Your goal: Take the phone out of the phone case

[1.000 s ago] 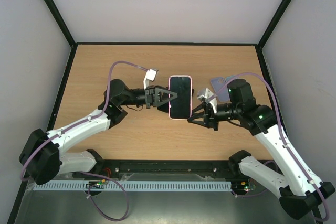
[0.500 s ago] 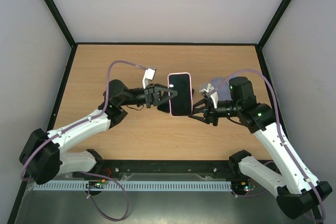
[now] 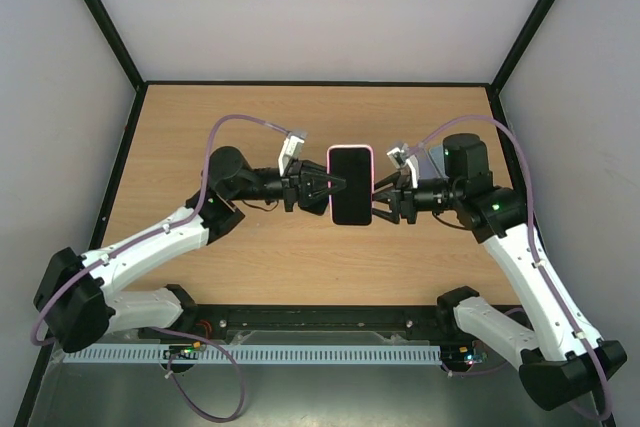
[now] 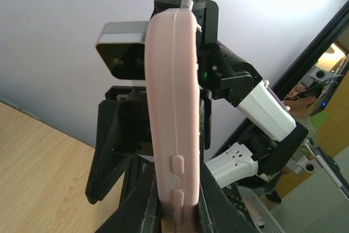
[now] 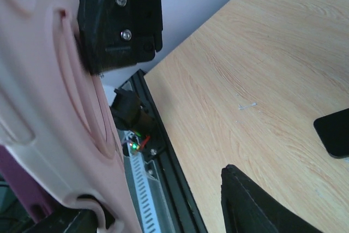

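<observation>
The phone's dark screen (image 3: 351, 187) faces up, framed by a pink case (image 3: 351, 150), held above the table. My left gripper (image 3: 330, 187) is shut on its left edge. In the left wrist view the case's side with two buttons (image 4: 175, 135) stands upright between my fingers (image 4: 144, 200). My right gripper (image 3: 384, 194) is open at the phone's right edge. In the right wrist view the pink case back (image 5: 60, 135) fills the left side. One black finger (image 5: 251, 203) stands well apart from it. The other finger is mostly hidden by the case.
A dark flat object (image 5: 334, 135) lies on the wooden table (image 3: 200, 137) beneath the left gripper and the held phone, partly hidden in the top view. The black frame rail (image 3: 320, 322) runs along the near edge. Walls close the left, right and far sides.
The left gripper has carried the cased phone slightly right. The right gripper has moved slightly up at the phone's right edge.
</observation>
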Available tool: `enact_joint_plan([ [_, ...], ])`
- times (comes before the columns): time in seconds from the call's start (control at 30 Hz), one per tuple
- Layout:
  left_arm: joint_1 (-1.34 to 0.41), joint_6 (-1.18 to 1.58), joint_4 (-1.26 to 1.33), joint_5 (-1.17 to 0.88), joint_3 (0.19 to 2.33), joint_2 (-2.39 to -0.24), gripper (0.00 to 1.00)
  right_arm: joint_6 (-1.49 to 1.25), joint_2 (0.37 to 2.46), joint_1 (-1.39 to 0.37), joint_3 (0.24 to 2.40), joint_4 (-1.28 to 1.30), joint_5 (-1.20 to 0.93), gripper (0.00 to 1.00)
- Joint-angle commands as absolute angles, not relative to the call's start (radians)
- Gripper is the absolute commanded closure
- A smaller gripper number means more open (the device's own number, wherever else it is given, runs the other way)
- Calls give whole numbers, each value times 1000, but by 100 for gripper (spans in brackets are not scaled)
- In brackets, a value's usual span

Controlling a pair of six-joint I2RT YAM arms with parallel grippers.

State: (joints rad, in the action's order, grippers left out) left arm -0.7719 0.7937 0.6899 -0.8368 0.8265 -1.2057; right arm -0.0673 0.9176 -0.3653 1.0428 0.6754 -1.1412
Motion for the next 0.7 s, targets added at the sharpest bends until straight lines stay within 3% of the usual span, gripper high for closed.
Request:
enact_joint_plan([
  [0.0,-861,732,459,-998,811,-1237,97,-219,935,-347,1140,332,-1171,51],
  [0.17,-859,702,405,-981,807,-1252,98,-310,936,-336,1148,258,-1231,54],
  [0.53,-799,735,428,-917,811,-1284,97,-329,894,-336,1069,269,-1294,97],
  [0.67,-775,722,412,-865,824,-1296,88,-313,882,-336,1033,320,-1233,98],
])
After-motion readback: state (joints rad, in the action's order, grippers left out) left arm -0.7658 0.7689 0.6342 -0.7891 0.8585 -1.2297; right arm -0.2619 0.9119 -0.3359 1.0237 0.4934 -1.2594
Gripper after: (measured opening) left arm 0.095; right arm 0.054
